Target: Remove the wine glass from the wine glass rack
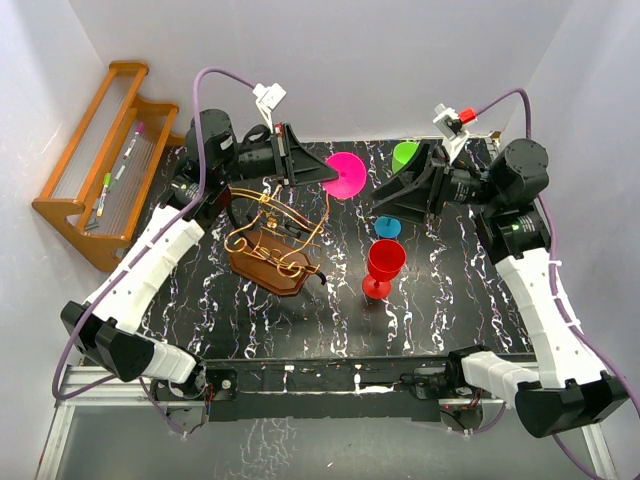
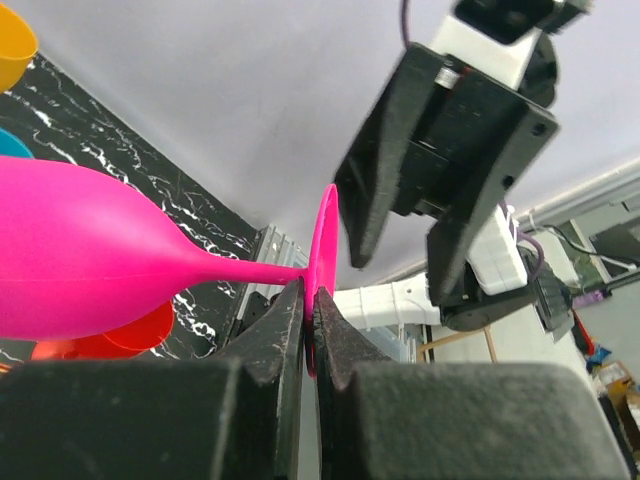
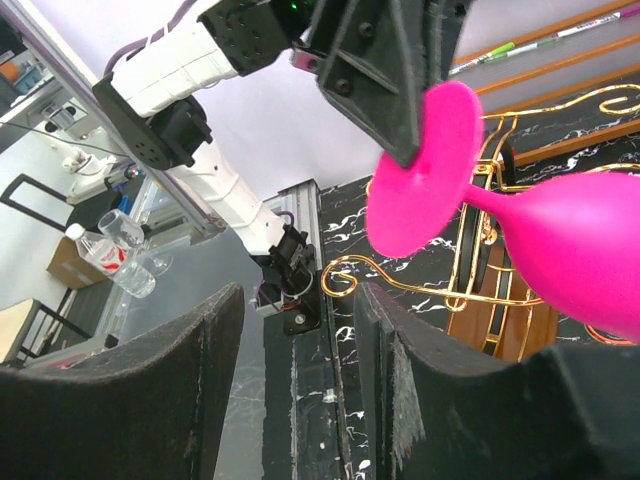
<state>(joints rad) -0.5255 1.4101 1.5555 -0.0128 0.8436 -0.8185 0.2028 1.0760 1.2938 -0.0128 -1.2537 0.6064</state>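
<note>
A pink wine glass (image 1: 345, 175) hangs upside down in the air, behind and right of the wine glass rack (image 1: 270, 240). The rack is golden wire on a dark wooden base. My left gripper (image 1: 322, 172) is shut on the glass's round foot (image 2: 325, 240), and the bowl (image 2: 70, 250) points away from it. In the right wrist view the foot (image 3: 425, 180) and bowl (image 3: 580, 240) hang in front of the rack's wire (image 3: 430, 290). My right gripper (image 1: 385, 195) is open and empty just right of the glass; it also shows in its own wrist view (image 3: 300, 380).
A red wine glass (image 1: 383, 265) stands upright right of the rack. A blue wine glass (image 1: 387, 227) and a green glass (image 1: 405, 153) sit under and behind my right arm. A wooden stepped shelf (image 1: 100, 170) with pens stands at the left wall.
</note>
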